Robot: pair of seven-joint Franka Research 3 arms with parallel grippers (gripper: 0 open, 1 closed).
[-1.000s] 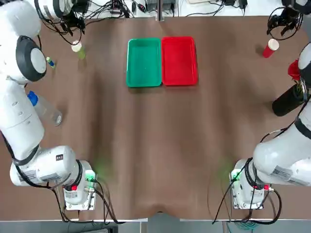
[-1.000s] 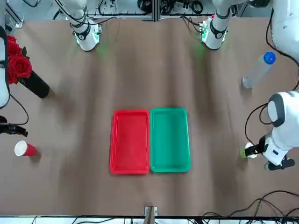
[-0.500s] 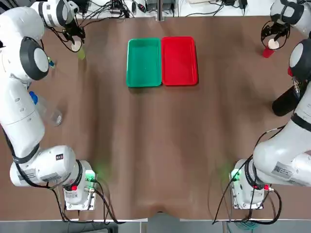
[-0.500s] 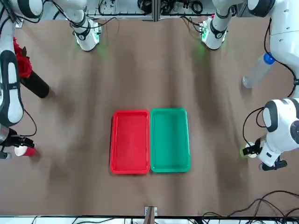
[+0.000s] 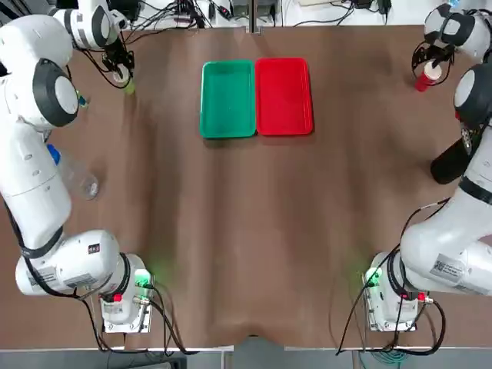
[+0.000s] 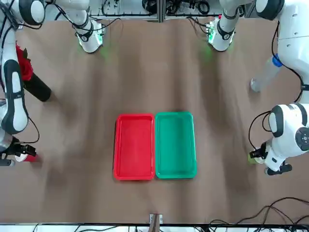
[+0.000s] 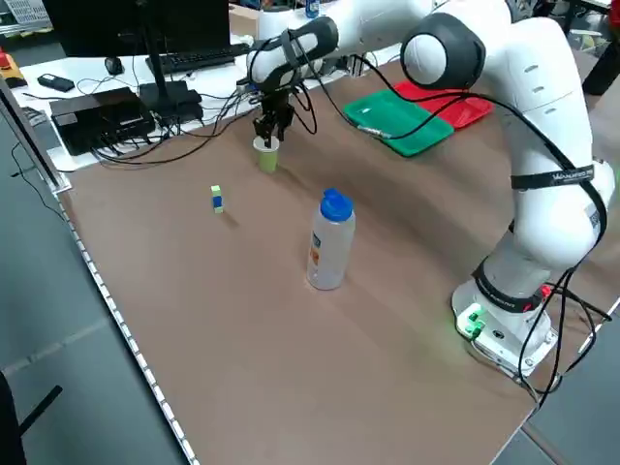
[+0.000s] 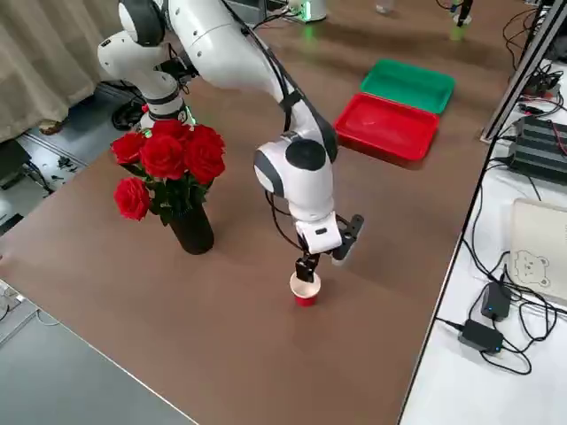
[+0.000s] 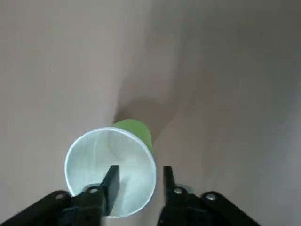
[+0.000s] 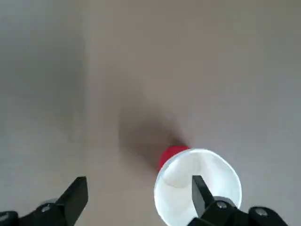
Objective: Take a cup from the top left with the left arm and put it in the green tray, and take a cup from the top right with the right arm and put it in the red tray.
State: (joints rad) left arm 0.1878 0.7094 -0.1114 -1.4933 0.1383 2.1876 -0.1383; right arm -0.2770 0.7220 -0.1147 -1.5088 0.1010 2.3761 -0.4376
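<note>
The yellow-green cup [image 5: 124, 78] stands upright at the table's far left. My left gripper [image 5: 118, 68] is down on it and open. In the left wrist view one finger [image 9: 111, 181] is inside the cup [image 9: 91, 155] and the other is just outside its rim. The red cup [image 5: 427, 74] stands at the far right. My right gripper [image 5: 431, 60] hangs over it, wide open, with one finger [image 10: 198, 190] above the cup's mouth [image 10: 176, 181]. The green tray [image 5: 227, 98] and the red tray [image 5: 284, 96] lie side by side at the far middle, both bare.
A blue-capped clear bottle [image 5: 73, 173] stands near the left edge, with a small block [image 5: 79, 98] beyond it. Red roses in a black vase [image 5: 455, 157] stand at the right edge, near the right arm. Cables run along the far edge.
Both grippers have moved in from the far corners and come down over their cups. The left one now straddles the yellow-green cup's rim. Cups and trays have not moved.
</note>
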